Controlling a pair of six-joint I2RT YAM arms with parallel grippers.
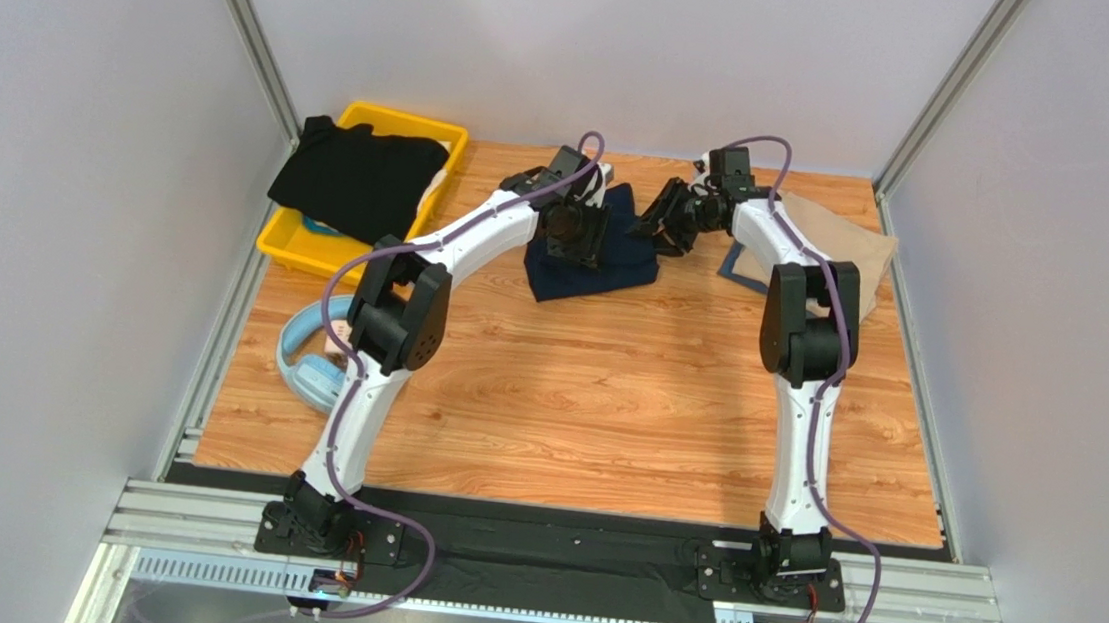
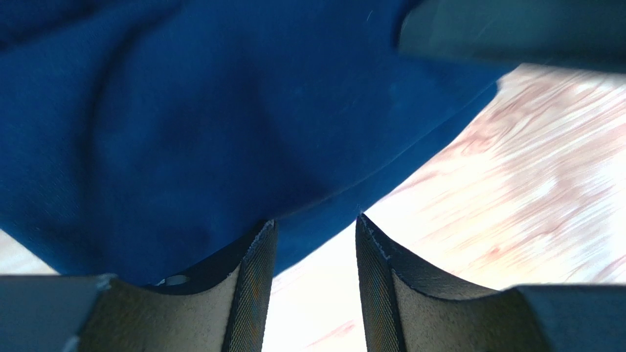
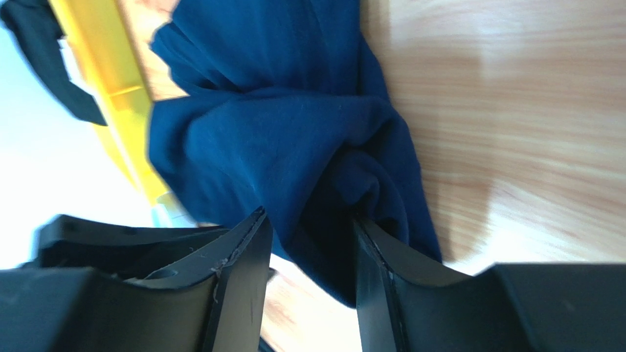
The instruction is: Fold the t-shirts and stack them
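Reading outward from the arm bases, I have bare surface (image 1: 583, 405) in front of me, with the light blue headphones (image 1: 307, 365) at about 9 o'clock beside the left arm's elbow. Past the middle, toward 12 o'clock, the navy t-shirt (image 1: 597, 273) sits as a rumpled lump rather than lying flat. Its longer side runs roughly 12 to 6, as far as I can judge. Both arms reach to it. The left claw (image 2: 314, 249) hangs over the lump's 11 o'clock part with its fingers spread. Bare wood shows through the gap and a cloth hem crosses just ahead of the tips, so it pinches nothing. The right claw (image 3: 312, 235) comes in at the lump's 2 o'clock edge, and a bunched fold of navy cloth fills most of the gap between its fingers. A sliver of light beside one finger means I cannot tell whether it is pinching that fold or only straddling it. The shirt lies mostly under the left claw, with the right claw at its right edge, so I judge the next move needs them drawing it out along the 9-to-3 line. Farther off, the tan t-shirt (image 1: 841, 247) lies at 2 o'clock, partly hidden behind the right arm. The black t-shirt (image 1: 353, 181) drapes over the yellow bin (image 1: 285, 243) at 10 o'clock. The tan t-shirt is already stacked on a blue one.
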